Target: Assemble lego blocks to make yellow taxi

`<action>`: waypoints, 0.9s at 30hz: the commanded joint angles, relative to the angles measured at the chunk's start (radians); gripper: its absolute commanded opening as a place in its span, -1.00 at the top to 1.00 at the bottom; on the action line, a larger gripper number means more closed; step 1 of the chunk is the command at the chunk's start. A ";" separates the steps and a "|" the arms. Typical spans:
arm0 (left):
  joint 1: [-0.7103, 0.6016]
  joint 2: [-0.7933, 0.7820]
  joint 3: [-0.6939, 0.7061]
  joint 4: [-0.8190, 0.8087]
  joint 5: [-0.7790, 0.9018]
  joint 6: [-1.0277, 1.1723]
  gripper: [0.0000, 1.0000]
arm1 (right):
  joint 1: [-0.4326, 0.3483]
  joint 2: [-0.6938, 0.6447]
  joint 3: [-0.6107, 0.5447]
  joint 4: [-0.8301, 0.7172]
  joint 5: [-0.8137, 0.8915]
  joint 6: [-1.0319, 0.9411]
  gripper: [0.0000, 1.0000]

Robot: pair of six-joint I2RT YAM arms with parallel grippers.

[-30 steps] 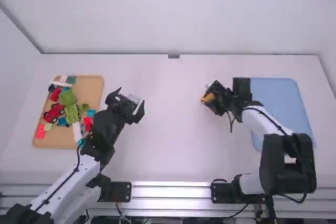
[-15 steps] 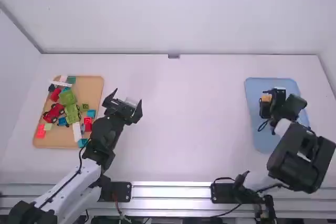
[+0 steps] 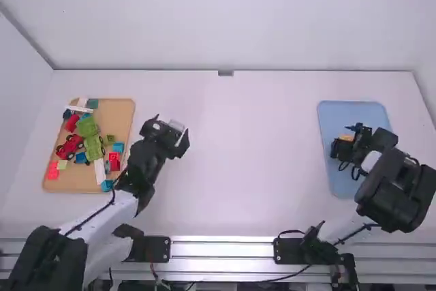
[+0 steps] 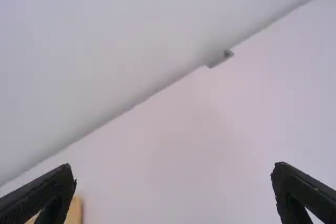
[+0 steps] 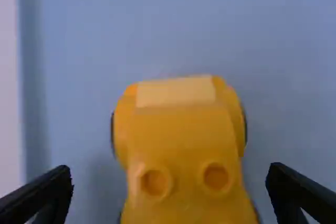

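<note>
Over the blue tray [image 3: 330, 175] is my right gripper [image 3: 342, 149], beside the yellow taxi piece [image 3: 346, 138]. In the right wrist view, the fingers of the right gripper [image 5: 169, 179] stand wide apart, with blue showing between each finger and the yellow taxi piece [image 5: 178, 135]. The piece has two round studs, a paler block at one end and dark wheel edges at its sides. My left gripper [image 3: 170, 129] stays above the table right of the wooden board; in its wrist view the left gripper [image 4: 174, 174] is open with nothing between its fingers.
The wooden board [image 3: 126, 114] at the left holds several loose blocks, red car parts [image 3: 69, 146] and green pieces [image 3: 88, 126]. A small grey bracket [image 3: 225, 73] sits at the table's back edge.
My right arm has swung right from the table onto the blue tray, and the yellow piece has travelled there with it. My left arm has shifted only slightly.
</note>
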 commanded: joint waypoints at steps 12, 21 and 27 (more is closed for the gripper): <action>-0.004 0.005 0.495 -0.763 0.049 -0.164 -0.98 | 0.216 -0.538 0.040 -0.263 0.169 0.087 -0.97; -0.003 -0.067 0.516 -0.778 0.048 -0.164 -0.98 | 0.483 -0.826 0.039 -0.339 0.169 0.086 -0.97; 0.061 -0.131 0.451 -0.713 0.090 -0.228 -0.85 | 0.548 -0.891 -0.026 -0.274 0.234 0.151 -0.84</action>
